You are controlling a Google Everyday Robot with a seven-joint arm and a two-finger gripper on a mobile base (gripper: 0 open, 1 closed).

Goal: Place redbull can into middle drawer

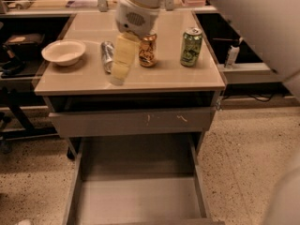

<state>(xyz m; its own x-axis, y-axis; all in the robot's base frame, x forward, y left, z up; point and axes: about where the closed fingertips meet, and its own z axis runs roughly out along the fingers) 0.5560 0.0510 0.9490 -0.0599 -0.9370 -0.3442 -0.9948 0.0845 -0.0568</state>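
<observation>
Bowl [64, 52]: on the table [187, 80], well to the left of the gripper [118, 74], upright.

Redbull can [107, 55]: lying on its side on the tabletop, just left of the gripper, long axis running front to back. Whether the two touch cannot be told from this view.

Gripper: hangs from the white arm [138, 6] over the front-left part of the tabletop, tips pointing down near the front edge. Nothing is seen in its grasp; whether it is released or clenched cannot be told.

Orange can [148, 50]: upright, just right of and behind the gripper.

Green can [191, 47]: upright, farther right, apart from the orange can.

Scratched drawer front [136, 121]: below the gripper.

Middle drawer [136, 198]: lower still, pulled out toward the camera, floor bare.
</observation>
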